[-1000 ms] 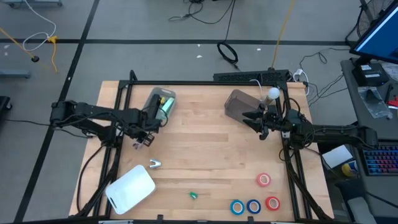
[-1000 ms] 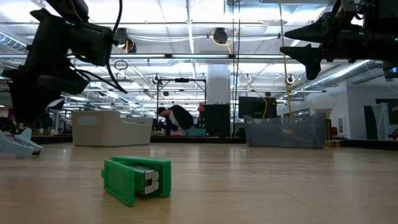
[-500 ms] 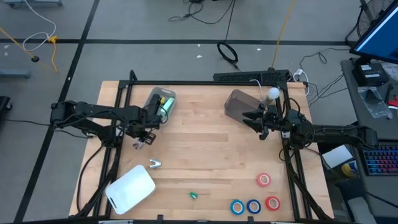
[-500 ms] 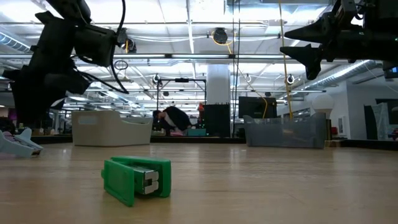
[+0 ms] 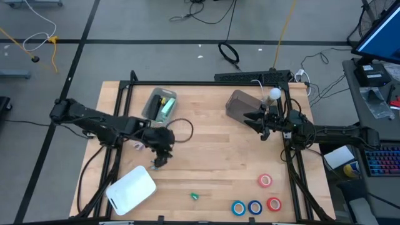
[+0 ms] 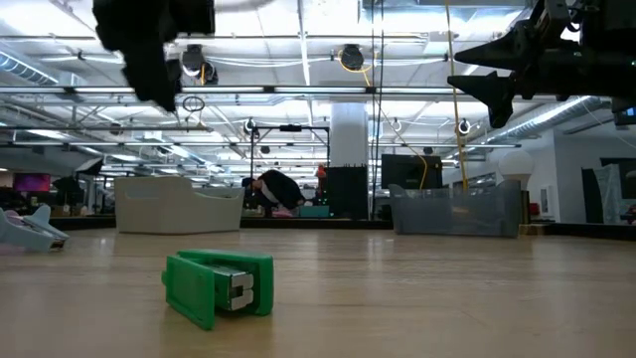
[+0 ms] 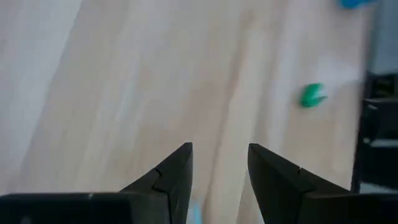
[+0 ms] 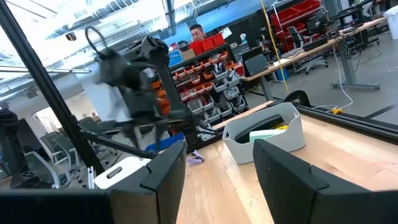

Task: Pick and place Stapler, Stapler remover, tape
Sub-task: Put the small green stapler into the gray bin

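Four rolls of tape lie on the bench (image 5: 206,156): two red ones (image 5: 265,180) (image 5: 274,204) and two blue ones (image 5: 238,208) (image 5: 254,207). There is one small green stapler (image 5: 194,196), one white lid (image 5: 130,189), and two bins: a clear one (image 5: 159,104) and a grey one (image 5: 240,104). Two arms reach over the bench, one from each side.

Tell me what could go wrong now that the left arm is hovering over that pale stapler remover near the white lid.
The left gripper, jaws open, sits over the stapler remover; the high view hides the tool, so a descent may miss or nudge it.
The white lid lies close beside, and the fingers could clip it.
A cable loop trails off the arm and might snag.
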You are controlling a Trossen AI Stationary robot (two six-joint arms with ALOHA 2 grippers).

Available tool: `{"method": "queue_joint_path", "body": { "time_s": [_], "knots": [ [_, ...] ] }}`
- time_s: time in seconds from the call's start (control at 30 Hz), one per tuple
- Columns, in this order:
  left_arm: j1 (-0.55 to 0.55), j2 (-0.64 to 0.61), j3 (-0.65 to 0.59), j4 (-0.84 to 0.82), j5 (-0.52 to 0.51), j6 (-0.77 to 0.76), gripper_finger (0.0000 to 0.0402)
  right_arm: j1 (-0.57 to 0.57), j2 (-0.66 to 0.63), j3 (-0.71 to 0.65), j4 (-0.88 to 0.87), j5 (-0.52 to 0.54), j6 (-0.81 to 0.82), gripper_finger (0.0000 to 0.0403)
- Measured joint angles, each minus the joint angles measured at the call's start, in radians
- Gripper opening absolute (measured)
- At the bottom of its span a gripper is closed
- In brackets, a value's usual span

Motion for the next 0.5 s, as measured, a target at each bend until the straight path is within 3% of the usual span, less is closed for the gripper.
{"method": "queue_joint_path", "body": {
  "time_s": [0.17, 0.5],
  "knots": [
    [-0.118, 0.005, 0.0, 0.192, -0.033, 0.238, 0.0154, 0.0, 0.0, 0.0, -0.001, 0.0, -0.001, 0.018],
    [-0.22, 0.176, 0.018, 0.381, -0.072, 0.237, 0.0154, 0.0, 0.0, 0.0, -0.009, 0.001, 0.002, 0.018]
  ]
}}
